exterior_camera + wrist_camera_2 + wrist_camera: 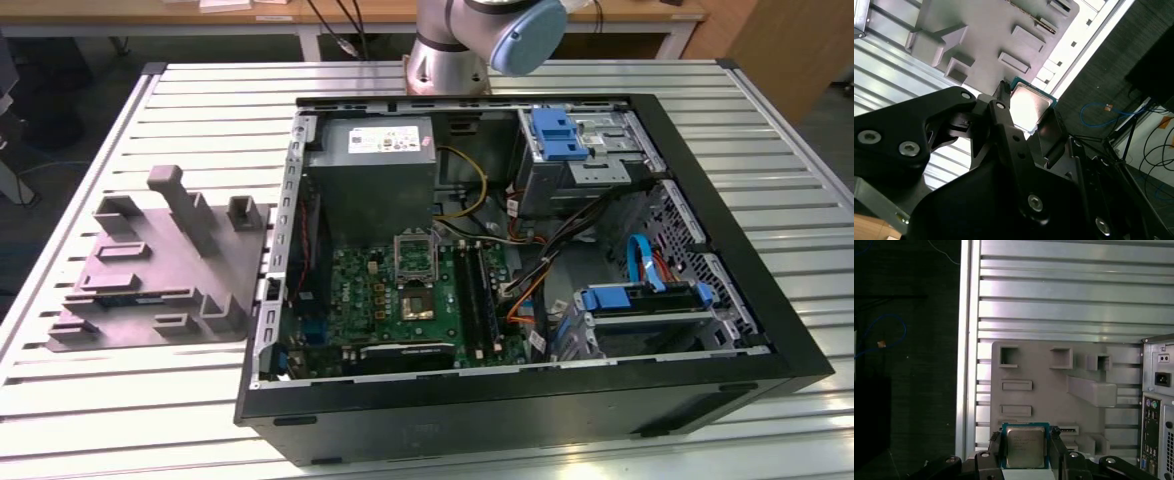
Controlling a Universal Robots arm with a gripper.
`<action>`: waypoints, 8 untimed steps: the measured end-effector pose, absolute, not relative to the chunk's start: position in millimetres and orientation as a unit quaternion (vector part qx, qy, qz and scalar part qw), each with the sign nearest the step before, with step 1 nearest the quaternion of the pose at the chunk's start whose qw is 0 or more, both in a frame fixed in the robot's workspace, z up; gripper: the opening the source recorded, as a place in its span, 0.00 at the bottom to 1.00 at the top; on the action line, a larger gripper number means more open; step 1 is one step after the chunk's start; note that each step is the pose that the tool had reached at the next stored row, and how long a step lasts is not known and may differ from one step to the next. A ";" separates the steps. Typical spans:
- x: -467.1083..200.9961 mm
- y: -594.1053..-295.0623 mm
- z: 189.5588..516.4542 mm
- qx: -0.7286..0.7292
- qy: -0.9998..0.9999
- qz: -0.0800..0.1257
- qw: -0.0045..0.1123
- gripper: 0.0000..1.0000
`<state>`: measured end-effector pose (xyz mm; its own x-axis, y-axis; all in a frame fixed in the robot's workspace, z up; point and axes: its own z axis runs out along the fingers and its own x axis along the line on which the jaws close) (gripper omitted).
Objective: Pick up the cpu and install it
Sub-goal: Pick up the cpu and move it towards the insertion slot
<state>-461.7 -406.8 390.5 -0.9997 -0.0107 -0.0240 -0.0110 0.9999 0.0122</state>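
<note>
The cpu (pixel 1025 447), a flat square chip with a dull silvery lid on a green-edged board, is pinched on two opposite sides by the black gripper (pixel 1025 442). Its fingers (pixel 995 446) press against the chip over one edge of the matt grey moulded tray (pixel 1044 390) of raised blocks and rectangular pockets. Beside the tray stands the open black computer case (pixel 534 400), cables lying clear of its metal-framed socket (pixel 414 250), while on the tray's other sides the ribbed aluminium counter (pixel 1064 305) runs out to its edge rail.
</note>
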 end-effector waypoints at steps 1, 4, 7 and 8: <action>-461.6 -406.8 390.5 -0.005 1.000 0.006 0.012 0.47; -460.6 -406.8 390.4 -0.005 1.000 0.006 0.012 0.47; -459.3 -406.8 390.5 -0.005 1.000 0.006 0.012 0.47; -458.8 -406.8 390.4 -0.005 1.000 0.006 0.012 0.47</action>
<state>-458.8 -406.8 390.4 -0.9997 -0.0107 -0.0240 -0.0110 0.9999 0.0122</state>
